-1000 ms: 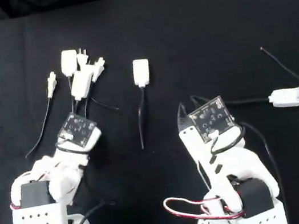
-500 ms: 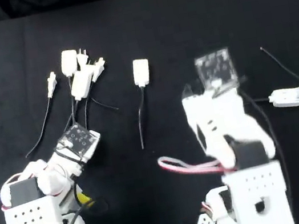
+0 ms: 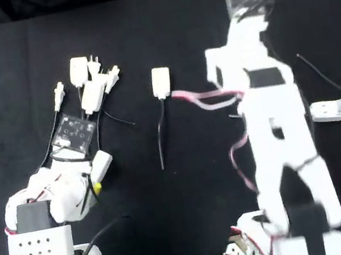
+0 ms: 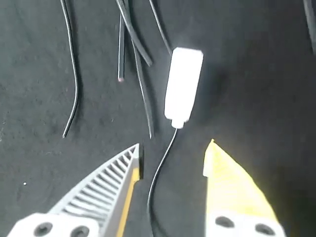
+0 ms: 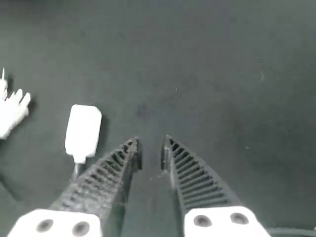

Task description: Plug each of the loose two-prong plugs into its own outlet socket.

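Jaws of the left gripper [image 4: 174,146] stand wide apart, one ribbed and white, the other yellow. The thin black cable [image 4: 160,173] of a white outlet socket [image 4: 182,84] is seen between them, gripped by neither. That socket lies just beyond the fingertips on the black table [image 3: 6,57]. At the far left of the table, loose two-prong plugs [image 3: 111,77] lie clustered by two other sockets, well beyond this one, their dark leads trailing toward the arms. Another socket [image 3: 161,83] lies alone near the table's middle, its cable also running toward the arms. The right gripper [image 5: 150,145] has its jaws set narrow, a slim gap with nothing in it, over bare table beside the middle socket. One more socket [image 3: 327,111] lies at the far right, well apart from the others.
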Controlling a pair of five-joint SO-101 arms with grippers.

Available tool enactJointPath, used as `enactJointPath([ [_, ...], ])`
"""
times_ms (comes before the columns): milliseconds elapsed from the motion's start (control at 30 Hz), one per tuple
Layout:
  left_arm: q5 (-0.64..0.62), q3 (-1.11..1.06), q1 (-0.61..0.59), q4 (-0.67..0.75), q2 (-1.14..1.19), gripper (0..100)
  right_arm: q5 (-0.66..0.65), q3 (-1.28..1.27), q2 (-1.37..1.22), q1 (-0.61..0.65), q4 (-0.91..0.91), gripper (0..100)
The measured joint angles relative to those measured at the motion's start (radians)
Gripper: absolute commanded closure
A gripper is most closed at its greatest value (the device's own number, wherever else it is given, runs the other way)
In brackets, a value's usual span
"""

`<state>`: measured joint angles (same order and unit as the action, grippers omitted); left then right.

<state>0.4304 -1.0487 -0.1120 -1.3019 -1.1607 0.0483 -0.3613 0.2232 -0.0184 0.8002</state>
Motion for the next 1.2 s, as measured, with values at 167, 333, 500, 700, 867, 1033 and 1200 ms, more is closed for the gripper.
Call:
enactJointPath([
  [167,-0.199,0.0,-0.097,0.112,0.0,80,0.0,0.245,-0.249,0.031,0.101,91.3],
  [333,-0.322,-0.014,-0.244,0.193,0.0,80,0.002,0.5,-0.48,0.13,0.176,91.3],
  [500,-0.348,-0.098,-0.253,0.253,0.0,80,0.006,0.772,-0.752,0.144,0.083,91.7],
  [700,-0.348,-0.141,-0.253,0.292,0.0,80,0.097,1.208,-1.108,0.115,0.0,91.7],
  [867,-0.348,-0.141,-0.253,0.293,0.0,80,0.063,1.606,-1.399,0.123,0.078,91.7],
  [1033,-0.348,-0.153,-0.253,0.31,0.0,80,0.044,1.935,-1.516,0.12,0.399,91.7],
  [1200,-0.413,-0.155,-0.253,0.394,0.012,79,-0.037,1.972,-1.455,0.12,0.724,91.7],
])
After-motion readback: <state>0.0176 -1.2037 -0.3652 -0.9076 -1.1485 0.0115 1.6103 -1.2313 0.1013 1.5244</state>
